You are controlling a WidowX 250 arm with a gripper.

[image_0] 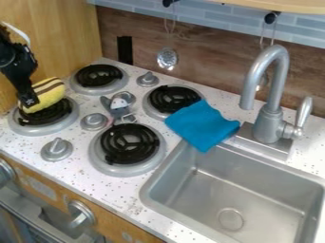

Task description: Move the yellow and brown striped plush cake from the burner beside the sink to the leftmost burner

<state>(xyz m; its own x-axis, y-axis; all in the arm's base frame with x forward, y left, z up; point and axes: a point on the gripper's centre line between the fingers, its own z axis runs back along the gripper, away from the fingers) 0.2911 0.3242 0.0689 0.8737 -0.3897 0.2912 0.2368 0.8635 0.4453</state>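
Note:
The black gripper (28, 100) hangs at the left over the left burner, right against a yellow plush (48, 95) with dark stripes. This plush lies on the left black coil burner (45, 113); whether the gripper grasps it cannot be told. A small grey and white plush (117, 105) rests among the knobs between the burners. A blue cloth (202, 124) lies between the right rear burner (173, 98) and the sink, one corner hanging over the sink's edge.
The metal sink (254, 182) fills the lower right, with a tall faucet (272, 90) behind it. Other burners are at the back left (98, 76) and front (129, 144). Knobs (57, 148) stand up from the counter. Utensils (167, 59) hang on the back wall.

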